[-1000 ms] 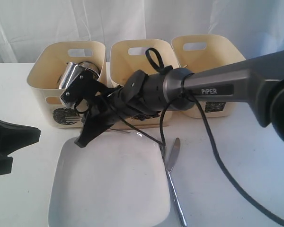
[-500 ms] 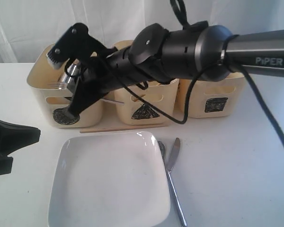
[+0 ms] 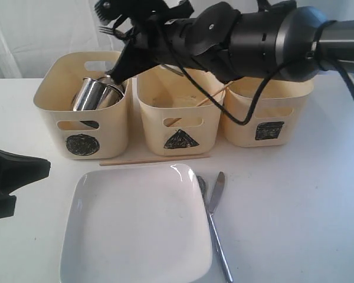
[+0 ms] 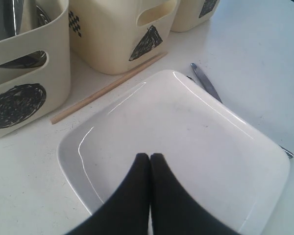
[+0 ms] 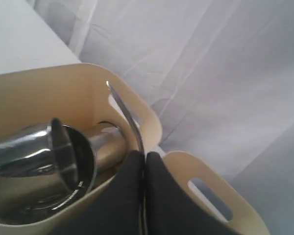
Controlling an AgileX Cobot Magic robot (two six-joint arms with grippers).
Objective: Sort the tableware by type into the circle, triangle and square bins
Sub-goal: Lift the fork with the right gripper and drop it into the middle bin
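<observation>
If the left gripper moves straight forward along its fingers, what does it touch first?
Most likely the large white square plate, since the left gripper's shut fingers point across it; how high they are above it is unclear.

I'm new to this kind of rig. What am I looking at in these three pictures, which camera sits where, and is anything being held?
This is a robot with two arms, each ending in a gripper. The wide picture comes from a camera off the arms. The other two come from a camera on each wrist.

On the white table stand three cream bins: the circle tub, the triangle tub and the square tub. Steel mugs lie in the circle tub. In front lie a wooden chopstick, a square white plate and a knife.

The right gripper, up over the circle tub, is shut on a small fork. The left gripper is shut on nothing, near the plate.
</observation>
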